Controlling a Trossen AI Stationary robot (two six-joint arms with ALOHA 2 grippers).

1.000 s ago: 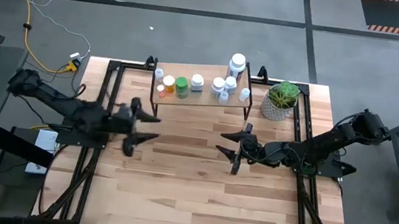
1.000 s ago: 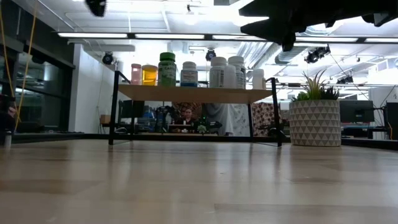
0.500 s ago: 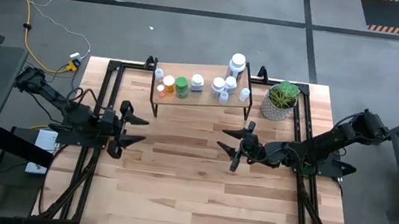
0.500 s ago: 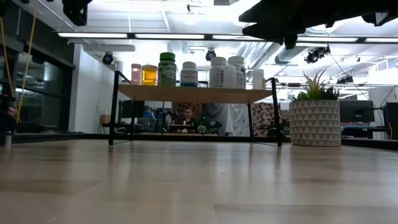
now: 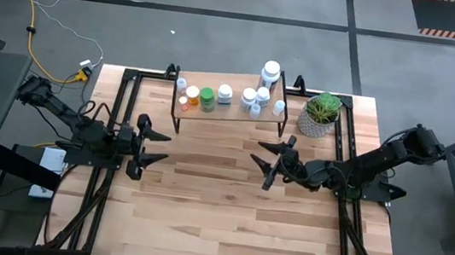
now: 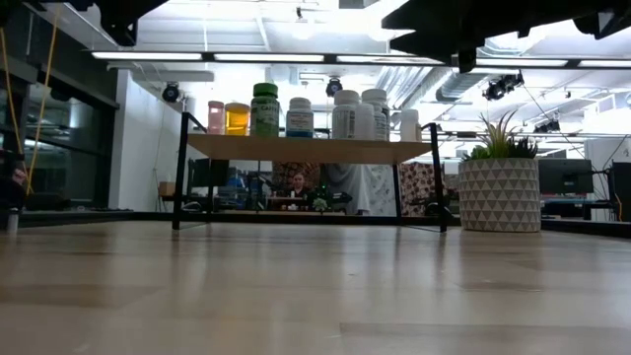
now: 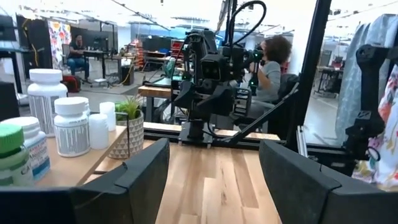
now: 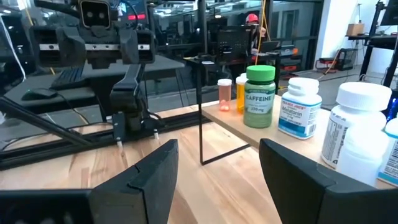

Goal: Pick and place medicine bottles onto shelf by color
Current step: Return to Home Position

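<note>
Both arms reach inward from opposite sides, held well above the table and bent. The left gripper (image 5: 157, 146) and right gripper (image 5: 264, 163) point toward each other, well apart, fingers spread wide.

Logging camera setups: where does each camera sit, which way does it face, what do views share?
High: overhead, straight down on the table; both arms, left gripper and right gripper open.
Low: tabletop height, level toward the shelf; arm parts at top edge.
Left wrist: faces the right arm, past its own fingers.
Right wrist: faces the left arm and shelf, past own fingers.
Shared: green bottle in high, low, right wrist.
</note>
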